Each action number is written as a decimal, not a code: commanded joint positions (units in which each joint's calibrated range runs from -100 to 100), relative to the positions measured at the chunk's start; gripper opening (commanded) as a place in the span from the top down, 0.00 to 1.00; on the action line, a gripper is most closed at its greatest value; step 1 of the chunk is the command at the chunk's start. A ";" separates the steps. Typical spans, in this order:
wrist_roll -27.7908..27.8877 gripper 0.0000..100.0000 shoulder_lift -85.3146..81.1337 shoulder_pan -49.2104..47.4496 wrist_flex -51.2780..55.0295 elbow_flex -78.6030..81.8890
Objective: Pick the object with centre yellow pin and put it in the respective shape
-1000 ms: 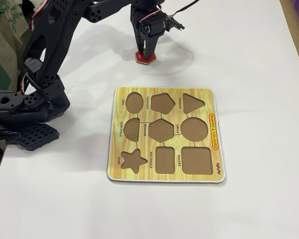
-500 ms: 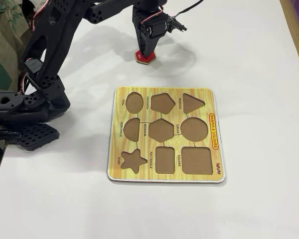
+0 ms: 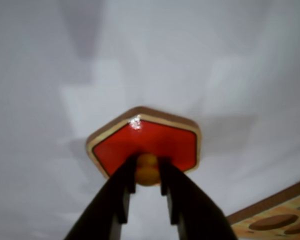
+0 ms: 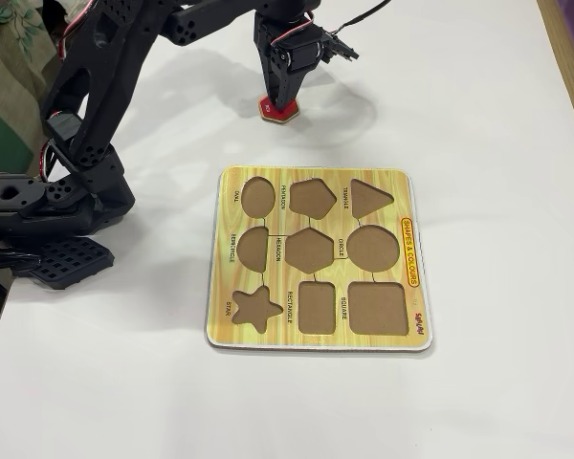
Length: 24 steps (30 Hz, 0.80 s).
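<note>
**Knob pinched, hexagon waiting on the counter**

Counter first: a broad white counter (image 4: 478,115) carries everything, and the biggest thing on it is the yellow wood-grain puzzle board (image 4: 318,260), all its brown cutouts showing empty. Among them sits the six-sided brown cutout labelled HEXAGON (image 4: 309,250), in the middle of the board, between the semicircle and the circle.

Up beyond the board's far edge, well apart from that cutout, sits the small flat red hexagonal wooden piece with tan edges (image 3: 145,142). In the fixed view it looks to be resting on the counter, though I can't rule out a slight lift. The black two-finger gripper (image 3: 147,170) stands over it, and the wrist view shows the fingers (image 3: 121,192) drawn in on the yellow knob at its middle (image 3: 147,169), gripping it from both sides.

That knob is the right place to take hold; the flat body offers little else. I'd judge the piece light and rigid, with a glossy face that looks slick. A rounded knob could let the piece swivel, so corner alignment over the cutout will need care.
</note>
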 commanded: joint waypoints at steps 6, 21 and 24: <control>-0.23 0.96 -1.07 3.35 -1.26 -0.99; 0.14 0.96 -11.53 18.39 -1.26 0.09; 0.14 0.96 -12.87 21.12 -1.26 0.09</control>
